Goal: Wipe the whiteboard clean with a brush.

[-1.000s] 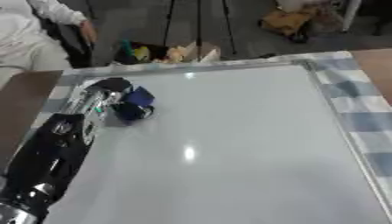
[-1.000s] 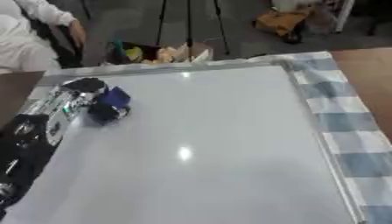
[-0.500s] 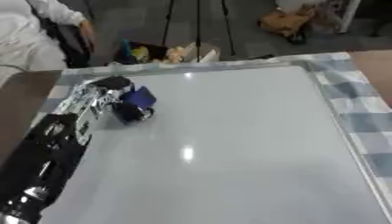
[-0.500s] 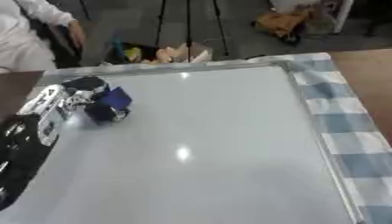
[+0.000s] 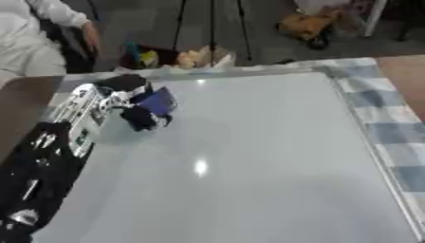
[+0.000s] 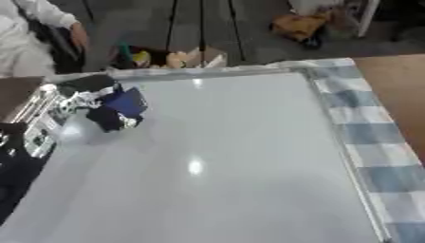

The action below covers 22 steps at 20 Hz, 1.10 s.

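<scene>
Near the whiteboard's far-left corner, left hand grips a blue brush.

The left hand holds the brush above the whiteboard's far left corner.

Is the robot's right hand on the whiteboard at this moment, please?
No: neither hand is on the whiteboard; the left, curled round the blue brush, is above it.

left hand curled, arm outstretched.
</scene>
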Each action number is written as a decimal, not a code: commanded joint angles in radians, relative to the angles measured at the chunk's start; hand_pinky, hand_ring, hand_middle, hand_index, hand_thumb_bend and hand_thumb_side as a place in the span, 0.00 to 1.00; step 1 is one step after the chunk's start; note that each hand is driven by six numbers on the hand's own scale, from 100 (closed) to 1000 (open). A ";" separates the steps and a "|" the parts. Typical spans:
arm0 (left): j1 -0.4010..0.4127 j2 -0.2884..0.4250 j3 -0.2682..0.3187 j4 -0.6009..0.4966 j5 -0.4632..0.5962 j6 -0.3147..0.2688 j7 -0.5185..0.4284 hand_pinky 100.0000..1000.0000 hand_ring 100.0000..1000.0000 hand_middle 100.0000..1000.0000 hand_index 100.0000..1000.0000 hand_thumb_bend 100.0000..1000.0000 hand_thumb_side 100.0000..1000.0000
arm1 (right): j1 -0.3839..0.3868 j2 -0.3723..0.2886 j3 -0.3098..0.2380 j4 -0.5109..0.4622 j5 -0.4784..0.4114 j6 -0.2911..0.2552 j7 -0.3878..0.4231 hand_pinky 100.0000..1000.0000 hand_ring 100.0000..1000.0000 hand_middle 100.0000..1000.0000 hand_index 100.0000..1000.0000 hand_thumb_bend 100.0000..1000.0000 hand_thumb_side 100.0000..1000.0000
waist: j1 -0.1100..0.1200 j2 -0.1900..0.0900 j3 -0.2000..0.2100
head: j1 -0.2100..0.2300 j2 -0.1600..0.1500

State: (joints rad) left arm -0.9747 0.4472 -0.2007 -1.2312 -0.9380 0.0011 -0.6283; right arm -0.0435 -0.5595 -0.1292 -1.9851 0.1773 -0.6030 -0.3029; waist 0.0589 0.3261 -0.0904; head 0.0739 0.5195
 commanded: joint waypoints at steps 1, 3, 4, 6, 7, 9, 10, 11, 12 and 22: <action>-0.003 0.045 -0.021 -0.085 0.045 -0.009 -0.027 0.00 0.21 0.10 0.10 0.00 0.19 | -0.001 -0.027 -0.012 -0.015 0.003 -0.003 -0.006 0.76 0.79 0.66 0.84 0.00 0.99 | -0.007 -0.023 0.001 | -0.005 0.010; 0.010 0.053 -0.041 -0.128 0.072 -0.018 -0.042 0.00 0.21 0.10 0.10 0.00 0.19 | 0.000 -0.030 -0.013 -0.015 0.002 -0.005 -0.009 0.76 0.79 0.66 0.84 0.00 0.99 | -0.008 -0.025 0.002 | -0.008 0.011; 0.017 0.060 -0.055 -0.149 0.085 -0.023 -0.046 0.00 0.21 0.10 0.10 0.00 0.19 | 0.001 -0.031 -0.013 -0.015 0.002 -0.006 -0.010 0.76 0.79 0.66 0.84 0.00 0.99 | -0.008 -0.025 0.003 | -0.011 0.012; 0.032 0.074 -0.079 -0.194 0.113 -0.025 -0.048 0.00 0.20 0.10 0.10 0.00 0.19 | 0.002 -0.034 -0.013 -0.015 0.000 -0.009 -0.011 0.76 0.79 0.66 0.84 0.00 0.99 | -0.007 -0.026 0.005 | -0.013 0.013; 0.038 0.080 -0.088 -0.216 0.126 -0.022 -0.046 0.00 0.20 0.09 0.10 0.00 0.19 | 0.002 -0.035 -0.013 -0.015 -0.001 -0.009 -0.011 0.76 0.79 0.66 0.84 0.00 0.99 | -0.007 -0.026 0.006 | -0.014 0.012; 0.052 0.093 -0.104 -0.259 0.152 -0.004 -0.043 0.00 0.20 0.09 0.10 0.00 0.20 | 0.002 -0.036 -0.013 -0.015 -0.001 -0.010 -0.010 0.76 0.79 0.66 0.84 0.00 0.99 | -0.005 -0.027 0.007 | -0.015 0.012; 0.058 0.099 -0.109 -0.281 0.166 0.008 -0.044 0.00 0.20 0.09 0.10 0.00 0.20 | 0.002 -0.036 -0.013 -0.015 -0.001 -0.010 -0.009 0.76 0.79 0.66 0.84 0.00 0.99 | -0.005 -0.027 0.007 | -0.016 0.011; 0.065 0.106 -0.114 -0.302 0.179 0.021 -0.047 0.00 0.20 0.09 0.10 0.00 0.21 | 0.002 -0.036 -0.013 -0.015 -0.001 -0.011 -0.009 0.76 0.79 0.66 0.84 0.00 0.99 | -0.004 -0.026 0.008 | -0.017 0.010; 0.078 0.115 -0.120 -0.324 0.193 0.034 -0.045 0.00 0.19 0.09 0.10 0.00 0.21 | 0.003 -0.035 -0.013 -0.015 0.001 -0.011 -0.008 0.76 0.79 0.66 0.84 0.00 0.99 | -0.004 -0.025 0.011 | -0.021 0.009; 0.165 0.160 -0.153 -0.523 0.365 0.176 -0.096 0.00 0.19 0.08 0.10 0.00 0.23 | -0.002 -0.020 -0.004 -0.015 0.024 -0.001 -0.005 0.76 0.79 0.66 0.84 0.00 0.99 | -0.002 -0.012 0.023 | -0.032 0.012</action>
State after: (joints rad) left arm -0.7987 0.5731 -0.3552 -1.7193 -0.6049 0.1570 -0.7158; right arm -0.0374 -0.5656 -0.1283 -1.9851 0.1922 -0.6069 -0.3081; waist 0.0597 0.3297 -0.0680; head 0.0449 0.5272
